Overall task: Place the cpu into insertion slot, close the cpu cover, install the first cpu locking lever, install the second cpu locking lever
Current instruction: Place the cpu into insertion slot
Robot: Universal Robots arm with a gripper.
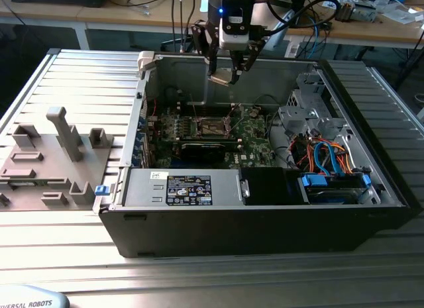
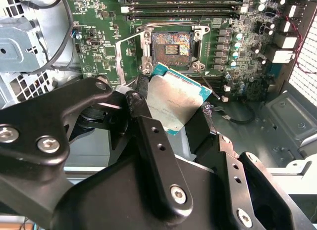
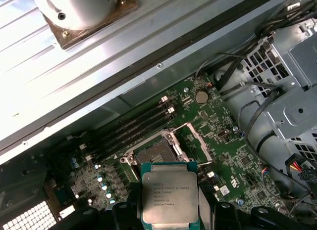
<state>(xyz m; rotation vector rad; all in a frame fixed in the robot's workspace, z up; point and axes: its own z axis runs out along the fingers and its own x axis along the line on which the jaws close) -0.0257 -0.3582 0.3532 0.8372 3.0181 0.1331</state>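
step 1 of 4 underway | pincer [image 1: 230, 75] clenched on the cpu [image 3: 170, 198], above bare insertion slot [image 2: 171, 48], not seated | closing and both levers outstanding

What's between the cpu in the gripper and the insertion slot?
Nothing solid. In the second wrist view the cpu hangs above the uncovered insertion slot, with only open air between them.

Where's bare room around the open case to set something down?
Ribbed table in front of the case, and the strip beyond the grey fixture. Crowded inside: cables, drive cage, hand holding cpu over the motherboard.
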